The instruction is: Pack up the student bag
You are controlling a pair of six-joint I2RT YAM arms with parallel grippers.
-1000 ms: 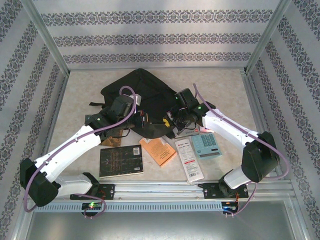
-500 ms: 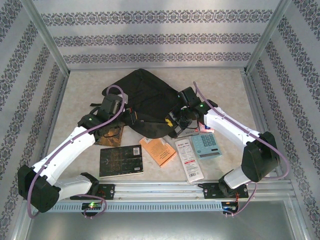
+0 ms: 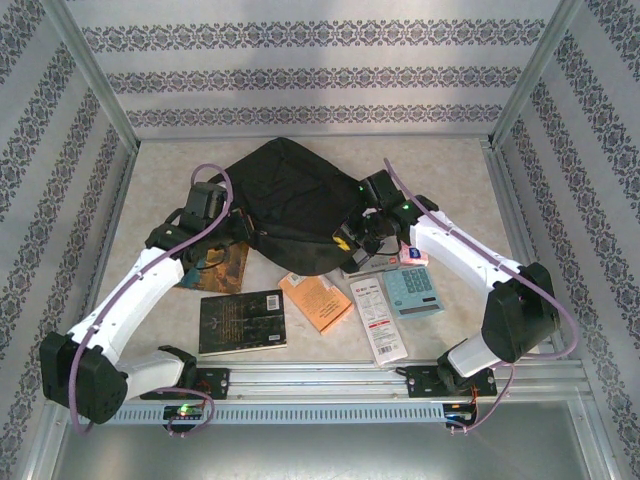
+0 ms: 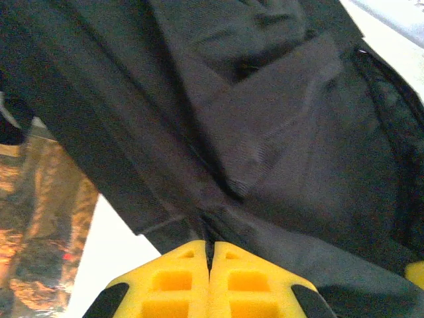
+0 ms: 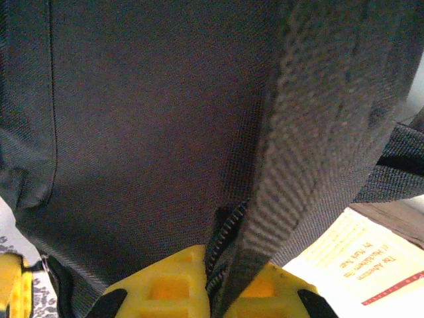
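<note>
- Student bag: one large black fabric backpack, its near side held up by both grippers over the middle of the table, reaching toward its far edge.
- Handling, as a judgement: the student bag looks soft and floppy, and light while empty, with nothing stiff to hold its shape. It will probably sag and fold when lifted, and its mouth will likely fall shut unless held apart at two points.
- Best holds appear to be the woven strap, the zip edge and the seams, where the cloth is thicker and less slippery than the smooth panels.
- Left gripper: yellow fingers closed, pinching a fold of cloth on the bag's left side.
- Right gripper: yellow fingers closed on the strap and zip edge at the bag's right side.
- Count, between the bag and the table's near edge:
  - three books: a brown book partly under the left arm, a dark book and an orange book
  - one long white packet
  - one blue calculator
- A cream printed cover lies beside the right gripper; I cannot tell whether it is a fourth book.
</note>
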